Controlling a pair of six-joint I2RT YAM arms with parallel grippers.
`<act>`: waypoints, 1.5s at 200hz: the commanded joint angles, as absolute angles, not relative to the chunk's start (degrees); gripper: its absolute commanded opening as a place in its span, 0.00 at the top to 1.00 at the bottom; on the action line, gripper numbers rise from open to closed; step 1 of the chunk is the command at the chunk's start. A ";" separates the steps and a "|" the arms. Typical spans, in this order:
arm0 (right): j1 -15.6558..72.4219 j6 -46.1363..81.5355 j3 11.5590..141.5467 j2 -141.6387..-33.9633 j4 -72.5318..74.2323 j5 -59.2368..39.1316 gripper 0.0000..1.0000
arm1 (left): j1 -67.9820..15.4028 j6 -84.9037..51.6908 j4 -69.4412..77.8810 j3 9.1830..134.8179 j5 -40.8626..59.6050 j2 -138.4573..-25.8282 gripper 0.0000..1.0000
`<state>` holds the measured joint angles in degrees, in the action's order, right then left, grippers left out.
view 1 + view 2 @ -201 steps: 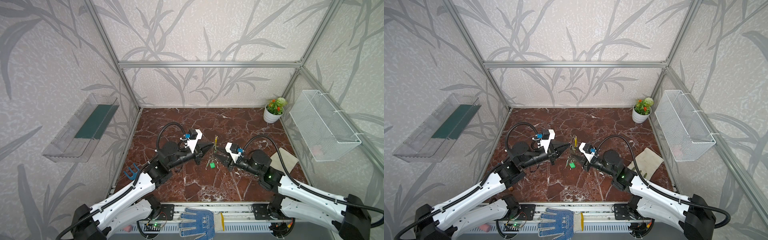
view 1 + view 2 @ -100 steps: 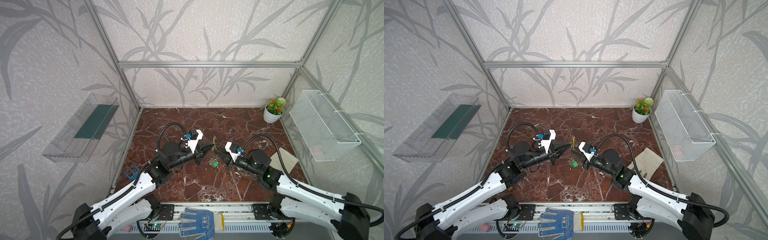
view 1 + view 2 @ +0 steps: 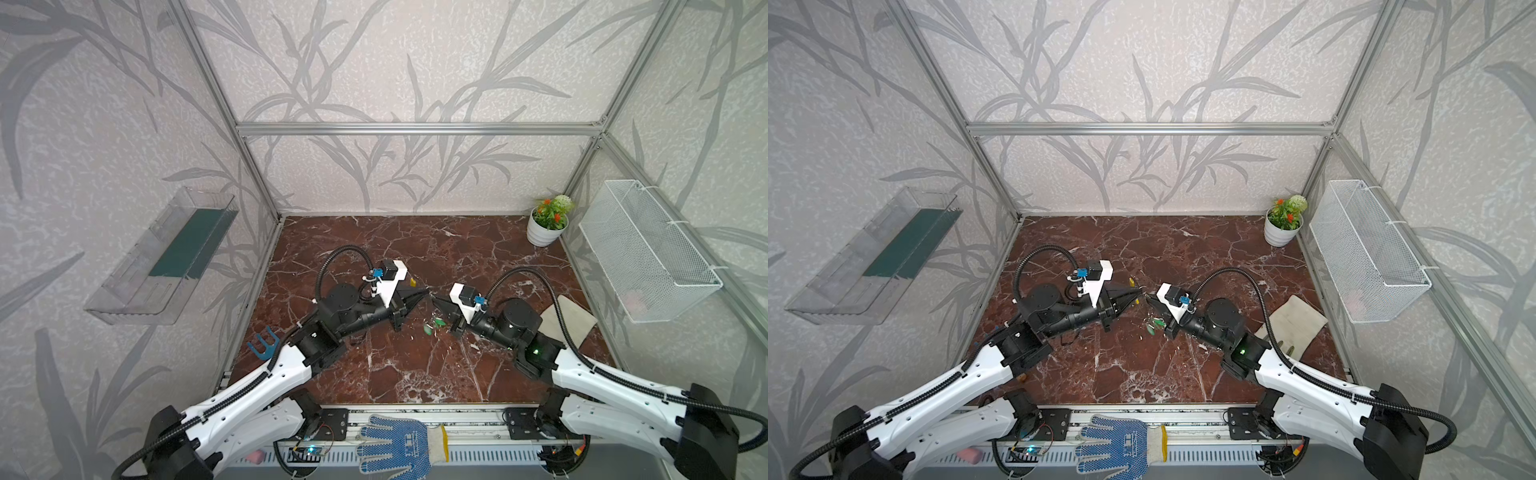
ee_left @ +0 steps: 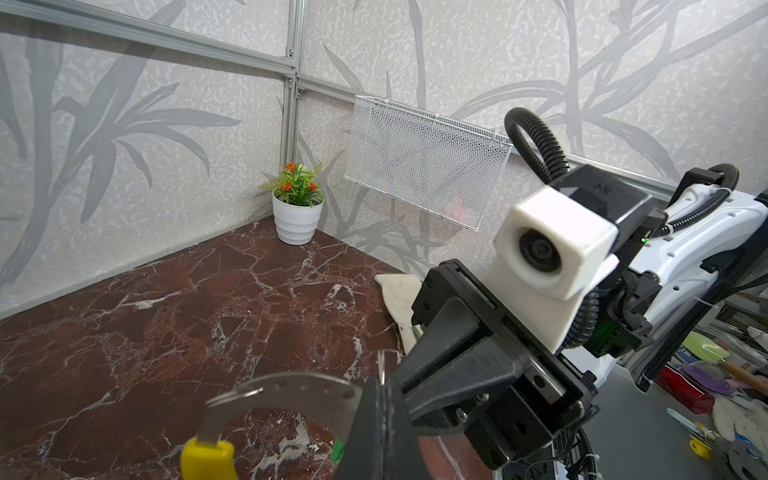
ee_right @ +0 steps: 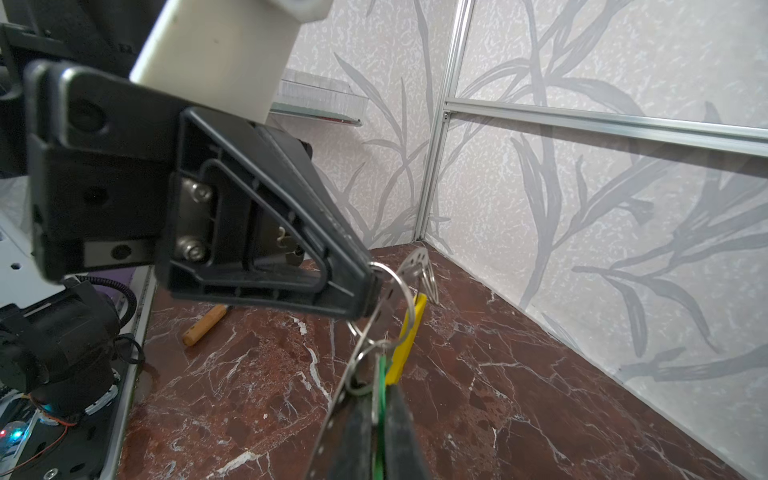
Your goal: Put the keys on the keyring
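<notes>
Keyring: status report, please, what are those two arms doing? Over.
Left tool shut on keyring. Right tool shut on green key. Tools nearly touching; nothing else between.

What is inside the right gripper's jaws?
The right gripper pinches a green key edge-on. The fingers cover its metal part and how deep it sits.

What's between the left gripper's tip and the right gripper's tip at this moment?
The keyring: its perforated band and yellow sleeve bridge from the left gripper to the right gripper, which pinches a green key. Right wrist view shows it.
</notes>
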<state>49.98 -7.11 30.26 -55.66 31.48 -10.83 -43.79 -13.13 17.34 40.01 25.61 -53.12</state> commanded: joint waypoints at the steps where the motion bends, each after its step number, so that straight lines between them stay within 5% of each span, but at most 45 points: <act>1: 49.88 -7.59 32.17 -53.90 30.81 -9.43 1.00 | -43.96 -13.10 18.20 40.41 26.24 -52.04 1.00; 244: 47.64 -7.70 38.25 -52.38 22.52 -8.98 1.00 | -44.50 -10.54 11.18 40.87 25.06 -55.19 1.00; 300: 47.62 -8.18 38.41 -52.47 20.57 -6.30 1.00 | -44.51 -11.01 13.04 38.27 17.33 -51.60 0.70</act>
